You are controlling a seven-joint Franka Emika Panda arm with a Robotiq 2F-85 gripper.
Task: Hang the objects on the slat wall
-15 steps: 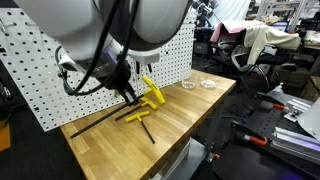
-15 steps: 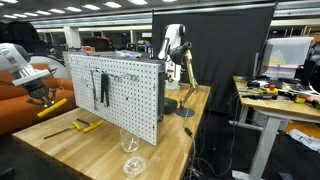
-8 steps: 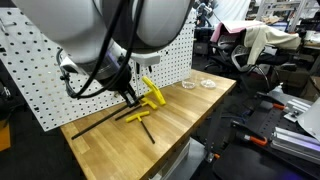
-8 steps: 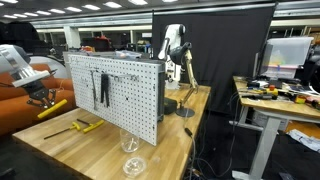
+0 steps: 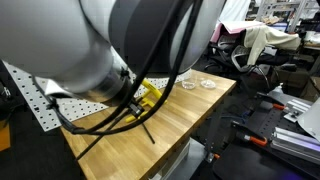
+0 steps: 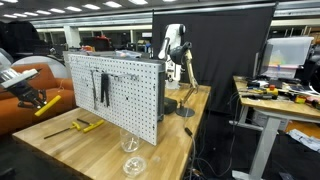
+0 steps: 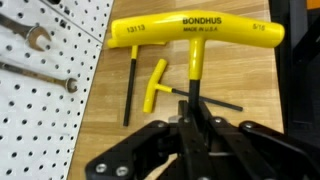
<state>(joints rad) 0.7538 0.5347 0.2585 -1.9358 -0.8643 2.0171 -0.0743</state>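
claw: the black robotiq gripper (image 7: 197,128) is clamped tight on the thin black shaft of the large yellow t-handle tool (image 7: 195,38), a little below its crossbar.
held tool: its crossbar lies level across the top of the wrist view, lettered "bondhus". in an exterior view the large yellow t-handle tool (image 6: 56,103) is up off the table, near the board's side edge, on no hook.
second tool: a small yellow t-handle tool (image 7: 155,85) lies flat on the light wooden tabletop (image 7: 250,78), its shaft pointing away from the board.
third shaft: a thin black rod (image 7: 129,92) lies on the wood just beside the small tool. its upper end runs into a yellow t-handle partly hidden behind the held crossbar.
board: the white perforated pegboard panel (image 6: 130,100) stands upright on the table. two plain grey metal wrenches (image 7: 35,40) sit against it in the wrist view, and black-handled pliers (image 6: 100,88) hang on it in an exterior view.
arm: the white arm housing (image 5: 110,50) fills the upper left of an exterior view.
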